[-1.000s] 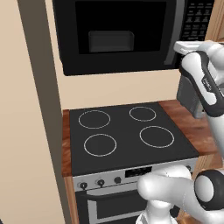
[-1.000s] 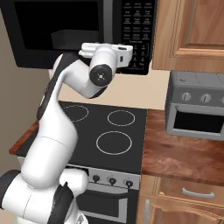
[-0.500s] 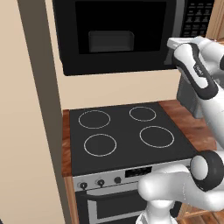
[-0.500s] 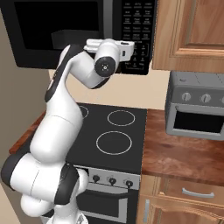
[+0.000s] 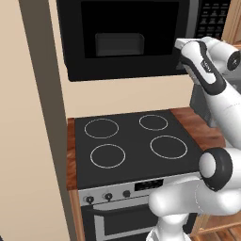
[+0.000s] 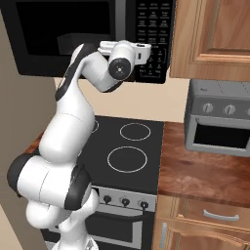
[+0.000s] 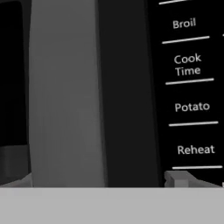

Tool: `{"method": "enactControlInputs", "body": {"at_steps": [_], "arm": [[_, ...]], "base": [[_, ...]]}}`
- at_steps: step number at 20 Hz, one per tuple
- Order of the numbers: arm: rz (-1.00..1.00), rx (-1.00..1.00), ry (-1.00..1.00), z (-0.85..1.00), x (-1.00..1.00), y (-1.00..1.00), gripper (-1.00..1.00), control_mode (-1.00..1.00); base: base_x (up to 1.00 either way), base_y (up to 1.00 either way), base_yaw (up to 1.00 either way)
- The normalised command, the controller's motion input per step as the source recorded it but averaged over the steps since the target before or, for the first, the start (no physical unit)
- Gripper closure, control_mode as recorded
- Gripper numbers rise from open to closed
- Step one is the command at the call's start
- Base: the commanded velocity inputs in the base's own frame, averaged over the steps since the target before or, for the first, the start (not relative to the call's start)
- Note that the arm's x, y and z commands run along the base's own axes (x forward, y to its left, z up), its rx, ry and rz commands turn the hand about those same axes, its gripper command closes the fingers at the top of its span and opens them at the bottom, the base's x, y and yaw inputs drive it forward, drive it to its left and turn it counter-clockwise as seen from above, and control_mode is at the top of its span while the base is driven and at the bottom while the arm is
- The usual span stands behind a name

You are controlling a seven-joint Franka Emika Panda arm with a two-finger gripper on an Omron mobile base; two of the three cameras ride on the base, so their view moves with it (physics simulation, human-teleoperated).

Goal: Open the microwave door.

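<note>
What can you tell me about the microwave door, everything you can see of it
The microwave door is a wide glossy black panel with a dark glass window, shut flush against the microwave above the stove. A grey vertical handle strip runs along its edge beside the keypad. The tool is open, one tip on each side of that strip; whether it touches the strip is unclear.

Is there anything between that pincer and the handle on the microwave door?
Nothing visible. In the hand view the grey handle strip of the microwave door stands right ahead, with the open pincer tips on either side of it. The keypad lies beside it, off the path.
</note>
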Motion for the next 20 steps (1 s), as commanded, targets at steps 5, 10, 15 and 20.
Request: {"method": "enactControlInputs", "body": {"at_steps": [5,10,15,20], "arm": [[0.0,0.0,0.01,0.0,0.31,0.0,-1.0,-1.0],[0.0,0.0,0.0,0.0,0.08,0.0,1.0,-1.0],[0.0,0.0,0.0,0.0,0.0,0.0,1.0,-1.0],[0.0,0.0,0.0,0.0,-0.16,0.0,1.0,-1.0]], "base": [[0.0,0.0,0.0],[0.0,0.0,0.0],[0.0,0.0,0.0],[0.0,0.0,0.0]]}}
